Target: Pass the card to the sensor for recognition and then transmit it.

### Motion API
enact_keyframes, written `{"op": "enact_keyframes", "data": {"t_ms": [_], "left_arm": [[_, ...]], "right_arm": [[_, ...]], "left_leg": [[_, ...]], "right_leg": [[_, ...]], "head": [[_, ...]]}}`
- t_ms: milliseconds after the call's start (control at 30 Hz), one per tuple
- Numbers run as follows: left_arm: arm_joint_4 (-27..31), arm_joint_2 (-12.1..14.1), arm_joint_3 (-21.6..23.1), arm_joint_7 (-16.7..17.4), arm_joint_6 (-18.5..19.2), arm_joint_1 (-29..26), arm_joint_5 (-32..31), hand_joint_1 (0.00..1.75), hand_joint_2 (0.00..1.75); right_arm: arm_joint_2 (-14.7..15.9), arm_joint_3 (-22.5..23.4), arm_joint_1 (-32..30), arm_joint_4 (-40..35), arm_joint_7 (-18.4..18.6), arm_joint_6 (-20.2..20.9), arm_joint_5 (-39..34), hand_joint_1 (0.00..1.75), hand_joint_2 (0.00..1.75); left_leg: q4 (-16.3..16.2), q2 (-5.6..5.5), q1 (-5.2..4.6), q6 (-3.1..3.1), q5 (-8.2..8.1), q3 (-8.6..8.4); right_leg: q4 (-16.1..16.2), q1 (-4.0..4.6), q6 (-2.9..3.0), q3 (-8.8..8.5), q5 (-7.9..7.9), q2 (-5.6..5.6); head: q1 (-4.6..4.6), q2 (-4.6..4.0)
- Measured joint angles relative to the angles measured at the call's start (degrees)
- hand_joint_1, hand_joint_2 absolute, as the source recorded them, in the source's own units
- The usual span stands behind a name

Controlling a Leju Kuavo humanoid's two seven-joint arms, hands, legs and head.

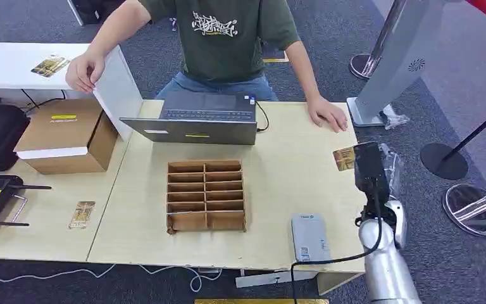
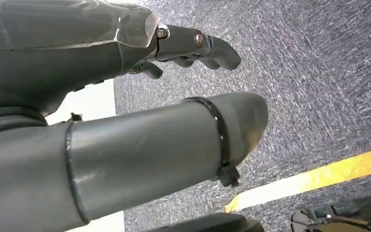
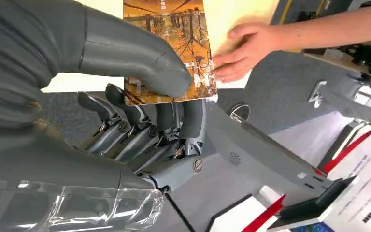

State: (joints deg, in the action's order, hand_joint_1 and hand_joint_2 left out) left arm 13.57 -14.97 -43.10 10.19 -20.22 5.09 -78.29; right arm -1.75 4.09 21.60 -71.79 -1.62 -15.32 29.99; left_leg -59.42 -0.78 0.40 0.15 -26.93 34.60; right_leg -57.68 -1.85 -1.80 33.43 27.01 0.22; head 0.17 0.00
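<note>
while the right hand (image 3: 140,121) pinches the card (image 3: 174,48) between its thumb and the darker fingers beneath, i judge the pick-up complete and the presentation to the sensor (image 1: 310,237) not yet begun. in the head view the card (image 1: 343,158) sits above the right edge of the table (image 1: 278,183), just beside the hand (image 1: 370,168), and well apart from the grey sensor box near the front edge. the next move calls for bringing the card back toward that box, face held flat over it, then offering it to the person (image 1: 228,31) seated opposite. the card is thin, rectangular, printed in orange and brown; the pattern may be trees. the left hand (image 2: 188,48) hangs over carpet, fingers loosely spread, holding nothing.
</note>
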Motion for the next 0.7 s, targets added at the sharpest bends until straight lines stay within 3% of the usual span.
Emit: {"op": "enact_keyframes", "data": {"t_ms": [33,133,700], "left_arm": [[0.0,0.0,0.0,0.0,0.0,0.0,0.0,0.00,0.00],[0.0,-0.1,0.0,0.4,-0.2,0.0,-0.1,0.00,0.00],[0.0,-0.3,-1.0,-0.4,-1.4,-0.7,2.3,0.00,0.00]], "right_arm": [[0.0,0.1,-0.5,-0.3,0.0,0.0,0.0,1.75,1.75],[-1.7,1.8,-9.5,-8.8,0.3,-1.2,0.0,1.75,1.75],[-6.6,2.0,-22.3,-18.6,3.3,-1.0,1.4,1.75,1.75]], "left_leg": [[0.0,0.00,0.00,0.00,0.00,0.00],[0.0,0.01,0.00,-0.01,-0.02,0.00],[0.0,0.03,0.00,-0.01,-0.06,0.01]], "right_leg": [[0.0,0.00,0.00,0.00,0.00,0.00],[0.0,0.00,-0.01,0.00,0.01,0.00],[0.0,0.00,-0.05,0.00,0.06,0.01]], "head": [[0.02,0.00],[0.02,0.00],[0.00,0.00]]}}
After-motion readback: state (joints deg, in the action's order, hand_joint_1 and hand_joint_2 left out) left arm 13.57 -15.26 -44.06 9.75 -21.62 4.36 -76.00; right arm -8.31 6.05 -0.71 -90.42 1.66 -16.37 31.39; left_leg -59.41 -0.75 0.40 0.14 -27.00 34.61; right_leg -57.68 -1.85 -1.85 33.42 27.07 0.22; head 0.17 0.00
